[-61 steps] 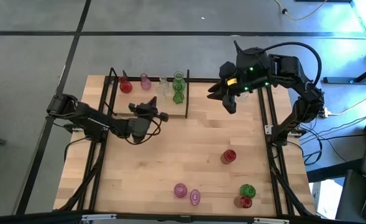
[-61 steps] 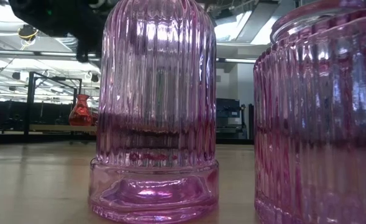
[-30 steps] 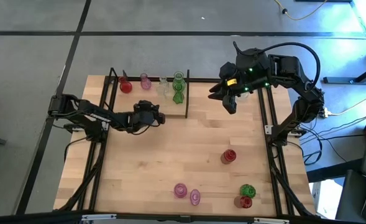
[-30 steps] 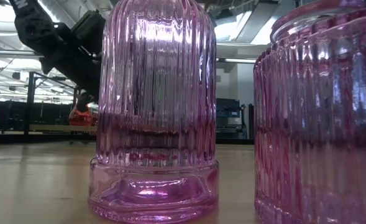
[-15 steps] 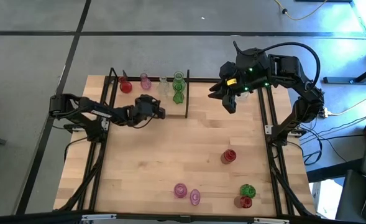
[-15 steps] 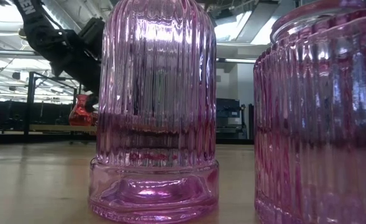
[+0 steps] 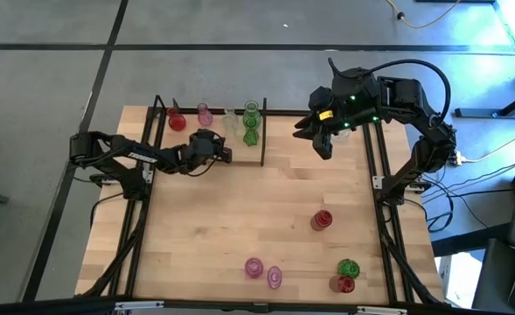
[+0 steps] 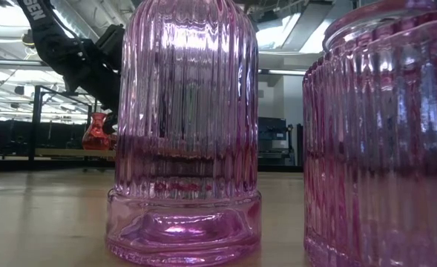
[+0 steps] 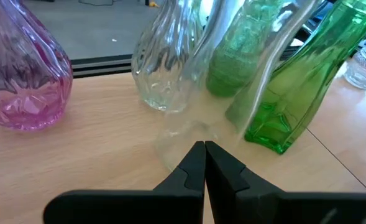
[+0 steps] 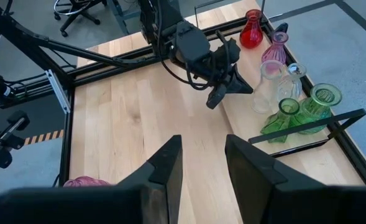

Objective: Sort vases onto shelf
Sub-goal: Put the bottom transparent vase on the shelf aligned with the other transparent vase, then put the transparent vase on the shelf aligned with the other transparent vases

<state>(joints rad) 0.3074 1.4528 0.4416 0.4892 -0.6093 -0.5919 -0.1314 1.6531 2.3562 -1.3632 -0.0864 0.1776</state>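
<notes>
- Wide bare wood in the middle of the table (image 7: 240, 219), open for passing.
- Shelf (image 7: 185, 144) crowded along its far edge: red, pink, clear and green vases (image 7: 251, 122) close together, black posts at the corners.
- Left gripper (image 7: 226, 156) blocking the shelf's near edge.
- Loose vases (image 7: 323, 219) scattered near the front right.

Red vase (image 7: 177, 122), pink vase (image 7: 205, 114), clear vase (image 7: 231, 121), green vases (image 7: 251, 125); light-wood shelf (image 7: 244, 153), black rods.

Light-wood tabletop (image 7: 240, 227) on a black frame, grey floor (image 7: 56, 52) all around. Cables (image 7: 467, 162) trail off past the right edge, and an office chair base (image 10: 77, 6) sits beyond the left one.
</notes>
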